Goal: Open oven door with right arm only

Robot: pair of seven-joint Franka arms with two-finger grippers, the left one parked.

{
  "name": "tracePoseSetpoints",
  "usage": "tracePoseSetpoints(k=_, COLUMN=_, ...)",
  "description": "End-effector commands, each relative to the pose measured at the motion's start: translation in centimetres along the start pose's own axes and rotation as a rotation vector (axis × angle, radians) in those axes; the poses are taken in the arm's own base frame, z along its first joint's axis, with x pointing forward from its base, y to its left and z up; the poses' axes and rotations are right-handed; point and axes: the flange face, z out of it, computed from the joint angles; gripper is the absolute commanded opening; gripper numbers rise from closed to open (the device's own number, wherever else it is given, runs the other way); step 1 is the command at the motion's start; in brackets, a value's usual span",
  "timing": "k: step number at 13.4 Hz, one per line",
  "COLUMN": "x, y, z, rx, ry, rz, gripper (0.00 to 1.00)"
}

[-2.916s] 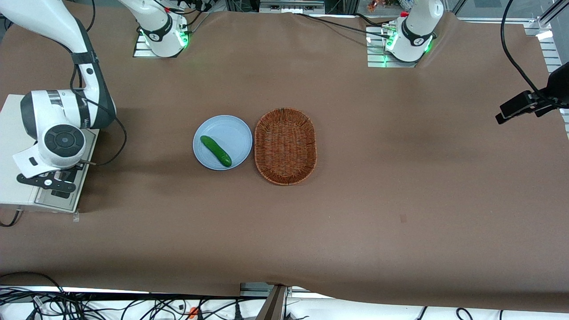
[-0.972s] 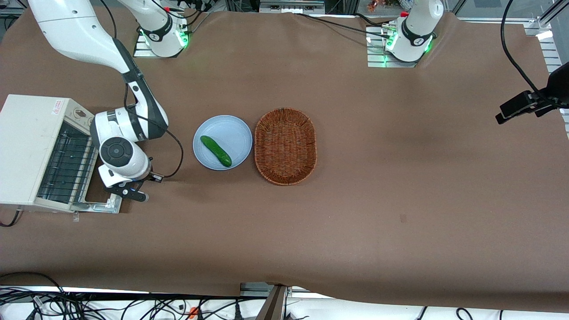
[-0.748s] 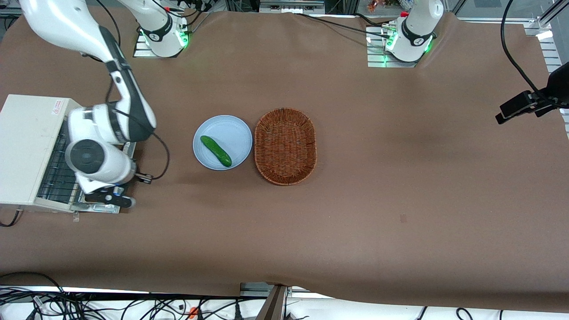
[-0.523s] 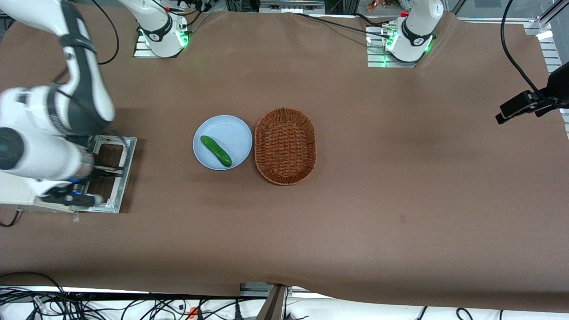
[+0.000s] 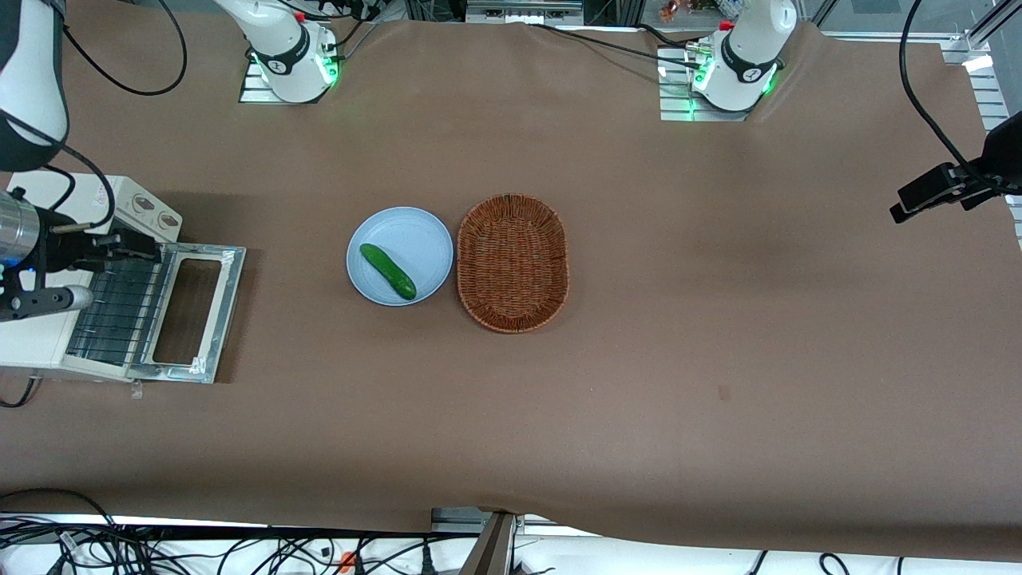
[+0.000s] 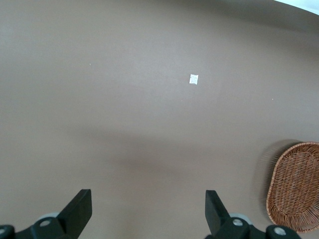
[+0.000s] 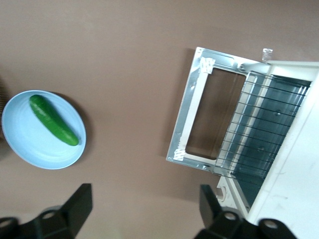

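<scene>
Door is fully down, lying flat on the desk in front of the oven, at the working arm's end. Rack shows inside the oven. From the wrist cam the door reads as a flat frame w/ glass, hinged at the oven mouth.

Right arm is raised above the oven; gripper hangs well above the desk, clear of the door, jaws apart w/ nothing between them.

Judgement: task looks done; the step in hand is the retreat. To do it well: go up and away, don't sweep low over the door edge, keep the cable off the knobs. Don't bump the door, it might spring back. Jaws can stay as they are.

Plate w/ cucumber and basket sit mid-desk, well apart from the oven, no concern.
</scene>
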Motion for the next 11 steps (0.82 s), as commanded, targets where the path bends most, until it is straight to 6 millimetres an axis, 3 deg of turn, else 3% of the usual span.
tracePoseSetpoints(k=1, x=-3.9, y=-2.1, z=-3.9, rx=-0.037, ry=0.011, rz=-0.028, gripper=1.00)
tracePoseSetpoints(k=4, x=-8.9, y=-3.0, z=-4.1, rx=-0.058, ry=0.100, rz=0.104, gripper=1.00)
tracePoseSetpoints(k=11, x=-10.7, y=-3.1, z=-6.4, rx=-0.071, ry=0.162, rz=0.116, gripper=1.00)
